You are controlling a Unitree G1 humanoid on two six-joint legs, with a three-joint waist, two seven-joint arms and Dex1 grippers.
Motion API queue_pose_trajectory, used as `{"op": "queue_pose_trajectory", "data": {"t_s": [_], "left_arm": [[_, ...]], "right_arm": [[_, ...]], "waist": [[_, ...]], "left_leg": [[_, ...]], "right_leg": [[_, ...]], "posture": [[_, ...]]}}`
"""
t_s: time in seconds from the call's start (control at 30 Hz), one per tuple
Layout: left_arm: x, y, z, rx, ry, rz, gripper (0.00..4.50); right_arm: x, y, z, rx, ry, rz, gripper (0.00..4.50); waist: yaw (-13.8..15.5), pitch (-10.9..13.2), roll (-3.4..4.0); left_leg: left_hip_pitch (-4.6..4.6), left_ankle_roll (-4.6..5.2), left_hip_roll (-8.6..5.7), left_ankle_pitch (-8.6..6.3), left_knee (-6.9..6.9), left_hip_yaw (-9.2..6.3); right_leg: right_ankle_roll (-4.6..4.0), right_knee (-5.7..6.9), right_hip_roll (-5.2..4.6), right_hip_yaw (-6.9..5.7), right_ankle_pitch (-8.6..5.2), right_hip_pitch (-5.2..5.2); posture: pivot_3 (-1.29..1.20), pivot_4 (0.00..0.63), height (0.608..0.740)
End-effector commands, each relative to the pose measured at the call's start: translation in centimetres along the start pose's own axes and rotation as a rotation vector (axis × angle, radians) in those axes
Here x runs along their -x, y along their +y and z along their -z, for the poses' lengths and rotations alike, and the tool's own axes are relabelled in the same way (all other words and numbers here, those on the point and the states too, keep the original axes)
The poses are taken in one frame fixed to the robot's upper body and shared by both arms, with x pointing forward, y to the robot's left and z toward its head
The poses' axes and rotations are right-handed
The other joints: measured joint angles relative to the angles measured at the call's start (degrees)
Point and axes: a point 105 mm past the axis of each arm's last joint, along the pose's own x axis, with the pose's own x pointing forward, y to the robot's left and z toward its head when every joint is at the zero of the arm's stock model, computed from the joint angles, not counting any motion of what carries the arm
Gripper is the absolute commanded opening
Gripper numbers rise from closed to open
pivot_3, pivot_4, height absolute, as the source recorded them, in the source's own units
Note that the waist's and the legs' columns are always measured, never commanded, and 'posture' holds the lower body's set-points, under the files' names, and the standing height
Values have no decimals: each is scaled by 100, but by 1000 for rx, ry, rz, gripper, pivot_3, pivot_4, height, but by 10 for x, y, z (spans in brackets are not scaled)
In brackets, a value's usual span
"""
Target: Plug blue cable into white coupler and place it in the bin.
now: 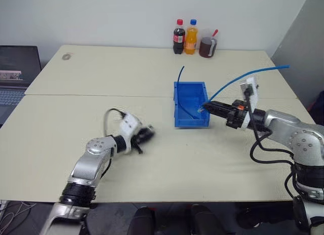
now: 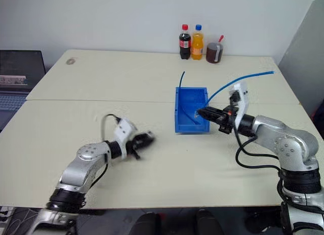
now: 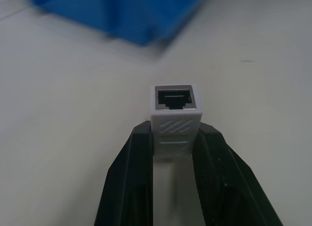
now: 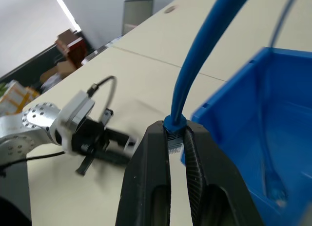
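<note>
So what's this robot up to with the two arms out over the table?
It is getting ready to join two parts. The left gripper is shut on the white coupler, socket facing outward. The right gripper is shut on the blue cable just behind its plug, beside the bin. The two are apart, so nothing is plugged in yet. Another blue cable lies in the bin.

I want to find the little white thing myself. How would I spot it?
Start at the blue bin in the middle of the table. Go to the left gripper beside it: the white coupler is pinched between its black fingers. It's the tiny white block with a dark square socket.
</note>
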Motion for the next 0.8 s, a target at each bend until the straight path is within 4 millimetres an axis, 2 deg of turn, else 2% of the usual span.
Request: {"op": "queue_pose_trajectory", "data": {"t_s": [0.03, 0.1, 0.2, 0.37, 0.6, 0.8], "left_arm": [[-18, -22, -3, -103, -13, 227, 770], [-29, -25, 1, -142, -12, 275, 770], [-49, -19, 12, -171, 8, 299, 770], [-60, -10, 15, -158, -11, 289, 770], [-64, -9, 11, -151, -39, 275, 770], [-62, -15, 12, -150, -44, 296, 770]], "right_arm": [[-10, 18, -8, 105, -19, -95, 151], [-14, 25, 2, 140, 15, -138, 151], [-14, 32, 33, 205, 99, -166, 151], [-5, 39, 71, 271, 179, -183, 151], [-15, 32, 92, 337, 215, -147, 151], [-21, 21, 89, 358, 208, -119, 151]], "waist": [[7, 0, 0], [11, 0, -1], [44, -2, -2], [124, -5, -3], [105, -17, 3], [107, -21, 8]], "left_leg": [[-1, 0, 0, 0, 1, -2], [-2, 1, 0, 0, 4, -1], [-6, 2, -4, 0, 7, -5], [-10, 2, -12, 0, 17, -10], [7, 18, -7, 10, 20, -9], [7, 18, -8, 10, 20, 0]], "right_leg": [[0, 1, 1, -2, 0, 0], [1, 1, 1, -1, 0, 1], [1, 0, 0, -4, 0, 2], [9, -3, -5, -9, 3, 7], [34, 4, 3, -3, 7, 14], [31, 1, 2, 4, 10, 15]], "posture": [[0, 150, 740], [0, 150, 740], [0, 150, 740], [0, 150, 740], [0, 150, 740], [0, 150, 740]]}}
